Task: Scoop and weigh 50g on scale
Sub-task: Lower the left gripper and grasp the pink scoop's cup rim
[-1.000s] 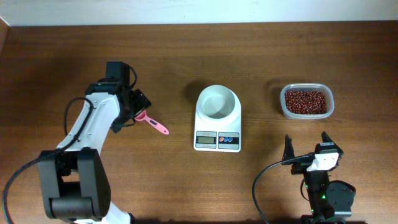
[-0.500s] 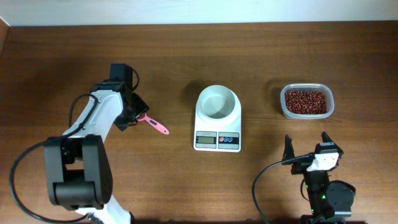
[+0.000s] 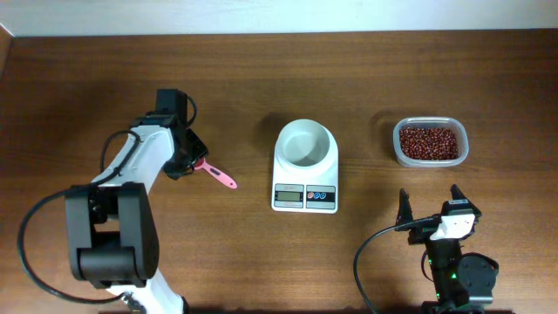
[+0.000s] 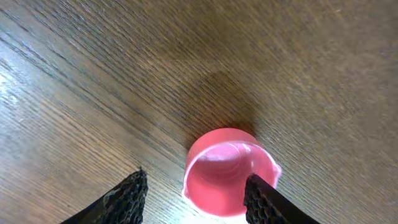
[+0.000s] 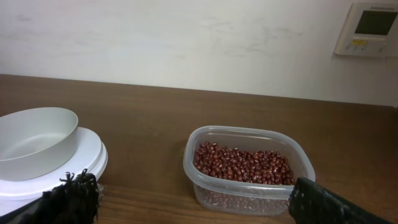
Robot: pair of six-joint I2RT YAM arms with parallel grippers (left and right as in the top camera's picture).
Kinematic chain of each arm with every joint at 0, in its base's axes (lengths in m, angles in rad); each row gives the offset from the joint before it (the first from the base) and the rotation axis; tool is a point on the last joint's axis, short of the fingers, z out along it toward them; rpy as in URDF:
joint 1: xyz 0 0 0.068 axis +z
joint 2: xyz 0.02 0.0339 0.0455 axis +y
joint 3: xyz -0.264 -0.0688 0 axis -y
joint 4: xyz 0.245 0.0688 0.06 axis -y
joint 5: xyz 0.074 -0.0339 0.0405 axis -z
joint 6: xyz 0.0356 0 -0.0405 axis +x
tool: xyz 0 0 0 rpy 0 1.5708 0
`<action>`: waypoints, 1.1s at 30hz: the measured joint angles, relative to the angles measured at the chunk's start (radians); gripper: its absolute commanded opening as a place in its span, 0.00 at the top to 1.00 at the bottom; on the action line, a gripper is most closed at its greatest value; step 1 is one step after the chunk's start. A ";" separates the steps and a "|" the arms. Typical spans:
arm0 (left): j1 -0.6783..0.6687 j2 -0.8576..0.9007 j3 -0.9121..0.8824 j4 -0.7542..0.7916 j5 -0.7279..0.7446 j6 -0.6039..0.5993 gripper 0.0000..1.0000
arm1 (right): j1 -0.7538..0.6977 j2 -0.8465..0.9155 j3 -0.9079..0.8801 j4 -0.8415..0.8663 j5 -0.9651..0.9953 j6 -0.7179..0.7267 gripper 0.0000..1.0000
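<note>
Table (image 3: 261, 70): wood, dark brown, clear grain, smooth, low sheen; glare patch at the left edge of the left wrist view.
Scoop (image 4: 227, 174): pink plastic, glossy, smooth.
Scale (image 3: 304, 177): white plastic housing, smooth, satin.
Bowl (image 5: 34, 140): white, smooth, soft sheen; looks like plastic.
Tub (image 5: 249, 200): clear plastic, glossy, slightly cloudy at the wall.
Beans (image 5: 242, 165): red-brown, smooth skins, faint shine.
Left gripper (image 4: 194, 198), pads (image 4: 127, 196): black, matt, rough knurled texture.
Right gripper (image 5: 189, 186), pads (image 5: 74, 196): same black rough finish.
Wall (image 5: 155, 43): off-white, matt, faintly scuffed.
</note>
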 measured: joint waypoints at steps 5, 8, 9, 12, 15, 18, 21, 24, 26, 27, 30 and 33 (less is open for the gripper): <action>0.000 0.018 0.000 0.028 0.000 0.000 0.52 | 0.000 0.000 0.000 0.000 0.000 0.000 0.01; 0.000 0.018 0.000 0.029 0.000 0.000 0.57 | 0.000 0.000 0.000 0.000 0.000 0.000 0.01; 0.000 0.018 0.000 0.028 0.000 0.000 0.58 | 0.000 0.000 0.000 0.000 0.000 0.000 0.01; 0.000 0.018 0.000 0.029 0.000 0.000 0.59 | 0.000 0.000 0.000 0.000 0.000 0.000 0.01; 0.000 0.018 0.000 0.028 0.000 0.000 0.60 | 0.000 0.000 0.000 0.000 0.000 0.000 0.01; 0.000 0.018 0.000 0.028 0.000 0.000 0.60 | 0.000 0.000 0.000 0.000 0.000 0.000 0.01; 0.000 0.018 0.000 0.028 0.000 0.000 0.61 | 0.000 0.000 0.000 0.000 0.000 0.000 0.01; 0.000 0.018 0.000 0.028 0.000 0.000 0.62 | 0.000 0.000 0.000 0.000 0.000 0.000 0.01; 0.000 0.018 0.000 0.028 0.000 0.000 0.65 | 0.000 0.000 0.000 0.000 0.000 0.000 0.01; 0.000 0.018 0.000 0.028 0.000 0.000 0.65 | 0.000 0.000 0.000 0.000 0.000 0.000 0.01; 0.000 0.018 0.000 0.029 0.000 0.000 0.65 | 0.000 0.000 0.000 0.000 0.000 0.000 0.01; 0.000 0.018 -0.017 0.048 0.000 0.000 0.66 | 0.000 0.000 0.000 0.000 0.000 0.000 0.01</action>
